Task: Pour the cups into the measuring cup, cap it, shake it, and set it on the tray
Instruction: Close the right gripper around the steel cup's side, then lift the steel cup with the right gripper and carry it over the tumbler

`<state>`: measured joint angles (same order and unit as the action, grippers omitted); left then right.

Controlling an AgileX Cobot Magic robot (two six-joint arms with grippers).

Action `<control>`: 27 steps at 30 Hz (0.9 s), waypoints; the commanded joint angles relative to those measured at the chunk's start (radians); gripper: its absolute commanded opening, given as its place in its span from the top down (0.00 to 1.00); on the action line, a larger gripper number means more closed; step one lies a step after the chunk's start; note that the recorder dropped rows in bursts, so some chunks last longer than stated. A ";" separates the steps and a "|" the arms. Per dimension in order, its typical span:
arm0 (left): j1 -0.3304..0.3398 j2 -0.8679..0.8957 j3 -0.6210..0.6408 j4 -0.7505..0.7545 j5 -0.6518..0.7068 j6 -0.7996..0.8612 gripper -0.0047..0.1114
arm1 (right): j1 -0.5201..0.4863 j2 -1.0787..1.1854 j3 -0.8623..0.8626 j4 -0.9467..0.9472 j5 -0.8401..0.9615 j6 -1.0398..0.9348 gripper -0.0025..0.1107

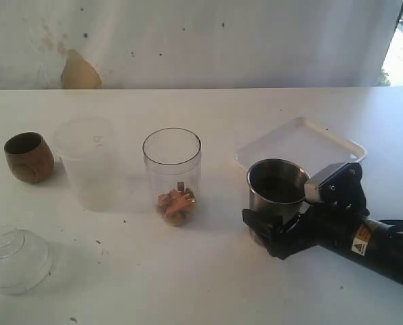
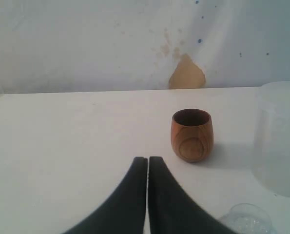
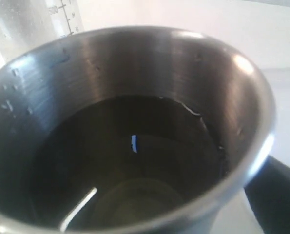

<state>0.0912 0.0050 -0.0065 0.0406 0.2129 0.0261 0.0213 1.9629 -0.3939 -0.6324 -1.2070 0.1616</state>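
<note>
My right gripper stands open with its jaws on either side of the steel tumbler, low on its wall. The tumbler rests on the table and holds dark liquid; one black finger shows beside it. The measuring cup stands at the centre with orange-brown bits in its bottom. To its left are the frosted cup and the brown wooden cup. My left gripper is shut on nothing, short of the wooden cup. The white tray lies behind the steel tumbler.
A clear domed lid lies on the table at the front left, in front of the wooden cup. The white wall runs along the table's far edge. Part of the frosted cup fills one edge of the left wrist view.
</note>
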 commanded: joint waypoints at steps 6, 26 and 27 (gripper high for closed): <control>0.001 -0.005 0.006 -0.008 -0.010 -0.002 0.95 | 0.001 0.003 -0.017 -0.006 -0.014 0.019 0.05; 0.001 -0.005 0.006 -0.008 -0.010 -0.002 0.95 | 0.018 -0.020 -0.017 -0.060 -0.014 -0.079 0.98; 0.001 -0.005 0.006 -0.008 -0.010 -0.002 0.95 | 0.018 -0.032 -0.019 -0.060 -0.014 -0.076 0.98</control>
<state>0.0912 0.0050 -0.0065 0.0406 0.2129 0.0261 0.0362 1.9610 -0.4113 -0.6811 -1.2048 0.1079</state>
